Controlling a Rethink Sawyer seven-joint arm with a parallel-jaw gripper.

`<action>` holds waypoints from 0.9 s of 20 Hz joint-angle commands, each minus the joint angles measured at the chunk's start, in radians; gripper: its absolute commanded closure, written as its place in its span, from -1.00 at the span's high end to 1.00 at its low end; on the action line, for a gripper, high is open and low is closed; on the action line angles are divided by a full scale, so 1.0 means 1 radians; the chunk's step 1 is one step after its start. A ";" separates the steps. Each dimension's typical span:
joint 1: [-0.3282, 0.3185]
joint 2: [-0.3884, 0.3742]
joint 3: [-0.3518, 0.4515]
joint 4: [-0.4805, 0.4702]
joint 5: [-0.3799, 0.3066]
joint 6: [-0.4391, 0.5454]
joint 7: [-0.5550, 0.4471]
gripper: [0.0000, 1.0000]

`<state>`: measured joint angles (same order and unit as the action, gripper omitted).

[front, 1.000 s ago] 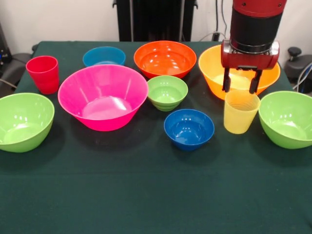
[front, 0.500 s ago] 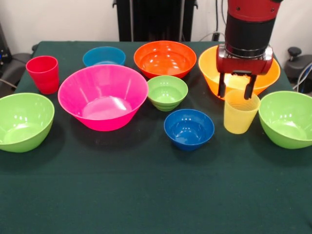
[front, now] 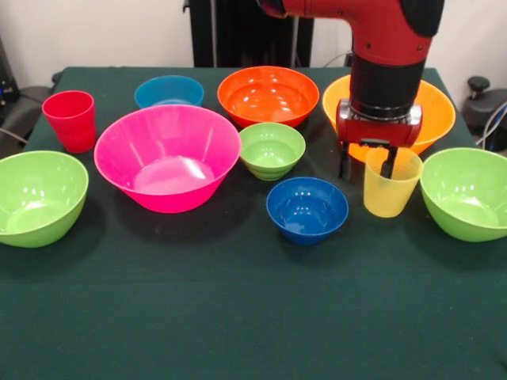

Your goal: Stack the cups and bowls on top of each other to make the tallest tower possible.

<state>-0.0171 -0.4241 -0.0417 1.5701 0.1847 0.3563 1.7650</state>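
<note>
Bowls and cups stand separately on the table (front: 238,317), all empty. At two o'clock, the gripper (front: 367,166) hangs with jaws open, straddling the yellow cup's (front: 390,186) left rim, gripping nothing.

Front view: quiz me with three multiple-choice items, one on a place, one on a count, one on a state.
1. The red cup stands: A) at the picture's far left B) inside the pink bowl C) on a blue bowl.
2. The green bowls number: A) one B) two C) three.
3. The yellow cup is: A) on its side B) upright C) upside down.
Key: 1 A, it stands alone at the left; 2 C, two big ones at the sides, one small in the middle; 3 B, its open mouth faces up.
</note>
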 commanded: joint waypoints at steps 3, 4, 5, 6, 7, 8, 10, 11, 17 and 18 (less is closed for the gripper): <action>0.023 0.094 0.080 0.060 -0.038 -0.054 0.125 1.00; 0.024 0.094 0.082 0.064 -0.037 -0.060 0.126 1.00; 0.022 0.089 0.084 0.070 -0.035 -0.057 0.125 1.00; 0.020 0.089 0.090 0.074 -0.034 -0.062 0.124 1.00; 0.019 0.083 0.093 0.086 -0.034 -0.067 0.126 1.00; 0.017 0.082 0.098 0.091 -0.033 -0.072 0.127 1.00; 0.020 0.073 0.102 0.110 -0.033 -0.080 0.131 1.00; 0.019 0.071 0.102 0.114 -0.033 -0.082 0.131 1.00; 0.027 0.071 0.100 0.116 -0.024 -0.078 0.136 1.00; 0.029 0.071 0.098 0.113 -0.022 -0.073 0.135 1.00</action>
<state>-0.0084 -0.3767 -0.0384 1.6204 0.1856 0.3041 1.7650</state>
